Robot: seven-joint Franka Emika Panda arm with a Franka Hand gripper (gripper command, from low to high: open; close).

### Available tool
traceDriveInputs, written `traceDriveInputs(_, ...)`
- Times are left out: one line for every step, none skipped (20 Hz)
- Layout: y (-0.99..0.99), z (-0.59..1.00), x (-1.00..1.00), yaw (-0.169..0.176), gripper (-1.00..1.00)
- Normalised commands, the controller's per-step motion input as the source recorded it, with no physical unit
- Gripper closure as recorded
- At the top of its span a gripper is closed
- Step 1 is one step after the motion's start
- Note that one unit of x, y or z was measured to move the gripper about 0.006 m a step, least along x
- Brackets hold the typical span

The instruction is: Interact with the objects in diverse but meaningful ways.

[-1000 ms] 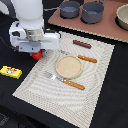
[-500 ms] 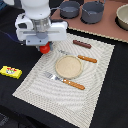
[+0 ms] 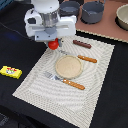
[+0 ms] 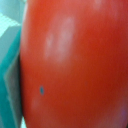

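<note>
A red tomato [image 3: 53, 44] sits between the fingers of my gripper [image 3: 53, 41], which is shut on it, above the far left corner of the striped placemat [image 3: 60, 102]. In the wrist view the tomato [image 4: 75, 65] fills nearly the whole picture, but one finger shows at the left edge. A brown sausage stick [image 3: 82, 44] lies on the placemat just to the exterior view's right of the tomato. A flat yellow packet [image 3: 11, 72] with red marks lies on the black cloth at the exterior view's left. Two dark grey pots [image 3: 70, 7] [image 3: 93, 11] stand at the back.
A round tan plate [image 3: 68, 66] lies mid-placemat, with an orange-handled knife [image 3: 85, 58] beyond it and an orange-handled fork [image 3: 67, 81] in front of it. A tan bowl [image 3: 122, 16] stands at the back right on the brown surface.
My arm has moved toward the exterior view's right and farther back, carrying the tomato from over the black cloth to the placemat's far left corner.
</note>
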Motion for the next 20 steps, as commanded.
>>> traceDriveInputs(0.48, 0.13, 0.59, -0.023, 1.00)
traceDriveInputs(0.53, 0.16, 0.51, -0.014, 1.00)
traceDriveInputs(0.57, 0.20, 0.42, -0.005, 1.00)
traceDriveInputs(0.57, 0.20, 0.36, 0.000, 1.00)
traceDriveInputs(0.54, 0.15, 0.32, 0.000, 1.00)
traceDriveInputs(0.57, 0.15, 0.32, 0.000, 1.00)
traceDriveInputs(0.57, 0.13, 0.28, 0.000, 1.00)
traceDriveInputs(0.57, 0.11, 0.24, 0.000, 1.00)
traceDriveInputs(0.58, 0.09, 0.16, 0.000, 1.00)
traceDriveInputs(0.59, 0.07, 0.13, 0.011, 1.00)
traceDriveInputs(0.55, 0.01, 0.09, 0.025, 1.00)
traceDriveInputs(0.49, 0.00, 0.08, 0.034, 1.00)
traceDriveInputs(0.42, 0.00, 0.09, 0.036, 1.00)
traceDriveInputs(0.35, 0.00, 0.08, 0.042, 1.00)
traceDriveInputs(0.30, -0.03, 0.09, 0.052, 1.00)
traceDriveInputs(0.26, -0.07, 0.05, 0.055, 1.00)
traceDriveInputs(0.22, -0.11, 0.00, 0.055, 1.00)
traceDriveInputs(0.24, -0.13, 0.00, 0.059, 1.00)
traceDriveInputs(0.27, -0.13, 0.00, 0.061, 1.00)
traceDriveInputs(0.32, -0.14, 0.00, 0.064, 1.00)
